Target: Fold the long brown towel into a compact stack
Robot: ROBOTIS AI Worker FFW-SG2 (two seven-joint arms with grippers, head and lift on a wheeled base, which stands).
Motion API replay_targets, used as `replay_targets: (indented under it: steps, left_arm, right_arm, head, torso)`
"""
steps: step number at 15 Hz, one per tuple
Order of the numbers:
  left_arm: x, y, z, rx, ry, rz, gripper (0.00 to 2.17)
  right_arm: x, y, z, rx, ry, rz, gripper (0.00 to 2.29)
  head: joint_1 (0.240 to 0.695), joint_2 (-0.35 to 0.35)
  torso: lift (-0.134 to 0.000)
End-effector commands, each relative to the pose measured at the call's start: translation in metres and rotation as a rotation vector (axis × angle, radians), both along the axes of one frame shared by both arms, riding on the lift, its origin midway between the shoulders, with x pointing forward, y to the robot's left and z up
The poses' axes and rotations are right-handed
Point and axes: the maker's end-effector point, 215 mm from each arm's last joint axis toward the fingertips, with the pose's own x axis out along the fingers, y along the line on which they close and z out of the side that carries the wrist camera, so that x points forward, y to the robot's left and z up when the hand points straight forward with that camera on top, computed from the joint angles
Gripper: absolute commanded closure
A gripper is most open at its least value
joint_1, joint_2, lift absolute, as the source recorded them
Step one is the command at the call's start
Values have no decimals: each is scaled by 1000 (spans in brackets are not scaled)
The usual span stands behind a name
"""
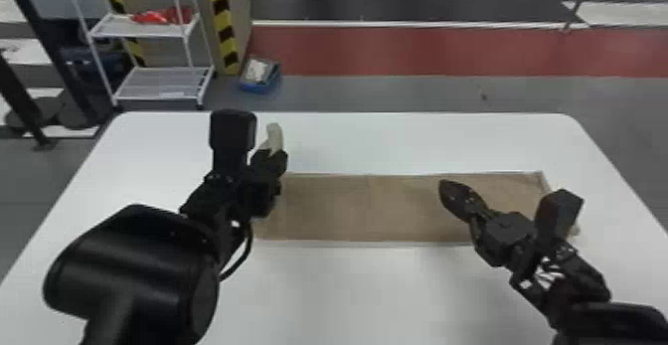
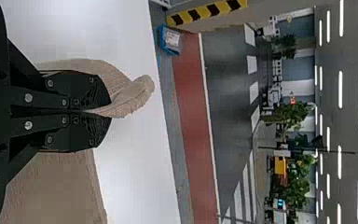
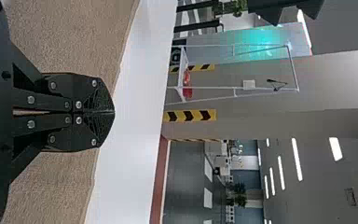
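Towel (image 1: 368, 207): brown, long, lying across the table (image 1: 348, 289) from left to right, mostly flat. Its left end is partly behind the left arm in the head view; the long far and near edges run roughly straight between the two arms. Bare white tabletop shows on both the far and near sides.

Left gripper (image 1: 272, 153): at the towel's left part. Jaws closed on a pinch of towel. In the left wrist view the gripped cloth bunches and curls out past the fingertips in a rounded loop, and more towel lies flat beyond the gripper.

Right gripper (image 1: 444, 187): over the towel's right part, pointing inward and toward the far side. Jaws drawn together, tips meeting, no cloth between the tips. Whether it touches the towel, cannot tell.

Beyond the table: white rack (image 1: 164, 83) on the left, red item (image 1: 156, 17) on its upper shelf. Blue box (image 1: 258, 88) on the floor near the rack, by the foot of a striped pillar (image 1: 224, 26).
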Motion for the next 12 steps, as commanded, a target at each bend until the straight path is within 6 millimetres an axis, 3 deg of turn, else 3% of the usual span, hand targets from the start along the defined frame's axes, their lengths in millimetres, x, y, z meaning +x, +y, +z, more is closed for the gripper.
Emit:
replay_targets:
  steps: [1,5,7,8,9,12]
  left_arm:
    - [4,-70,8,-9,-6,-78,1447]
    - [-4,-128,-31,123,37,-156,1443]
    - [-4,-143,-47,167,46,-170,1352]
    - [-2,-147,-51,161,36,-177,812]
    - [-1,-157,-48,130,16,-192,63]
    - [-4,-177,-39,61,-3,-222,36]
  right_arm:
    - [-8,-29,6,24,-21,-49,1598]
    - [-21,-95,18,39,-70,-120,1598]
    - [-28,-117,20,51,-84,-147,1598]
    - [-31,-123,19,54,-82,-152,1598]
    - [-33,-130,20,56,-90,-163,1598]
    - [-35,-133,19,62,-88,-168,1588]
  head:
    - [695,-63]
    - [695,-210]
    - [695,-283]
    - [695,-301]
    - [695,-320]
    - [695,-350]
  torso:
    - [-125]
    - [-125]
    - [-125]
    - [-125]
    - [-125]
    - [-125]
